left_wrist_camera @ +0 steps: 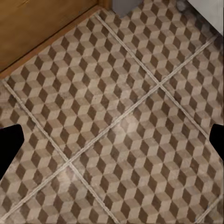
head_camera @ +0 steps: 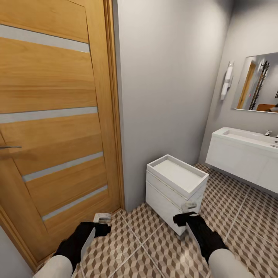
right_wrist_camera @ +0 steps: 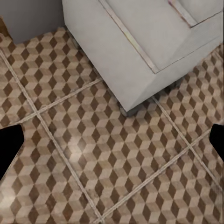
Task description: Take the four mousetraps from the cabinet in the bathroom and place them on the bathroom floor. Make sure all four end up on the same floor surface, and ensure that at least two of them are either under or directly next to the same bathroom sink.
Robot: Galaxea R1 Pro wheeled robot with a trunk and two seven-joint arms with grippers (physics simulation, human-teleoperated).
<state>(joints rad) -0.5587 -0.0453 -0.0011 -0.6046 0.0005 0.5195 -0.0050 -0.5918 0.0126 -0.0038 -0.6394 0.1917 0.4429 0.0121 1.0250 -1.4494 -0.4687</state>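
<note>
Both tools, the left tool (head_camera: 102,220) and the right tool (head_camera: 189,210), are hanging spread open and empty over the bathroom floor (head_camera: 154,247), while the bathroom sink (head_camera: 247,152) is standing beyond the white drawer unit (head_camera: 175,185).

A honey-coloured wooden door (head_camera: 54,123) with pale horizontal glass strips stands at the left, a metal handle (head_camera: 9,147) projecting from its edge. A grey wall (head_camera: 166,85) adjoins the door frame. A small white drawer unit (head_camera: 173,189) (flat recessed top, two drawer fronts) stands against this wall. A mirror (head_camera: 258,83) hangs on the far wall, with a white wall lamp (head_camera: 227,81) just beside it.
</note>
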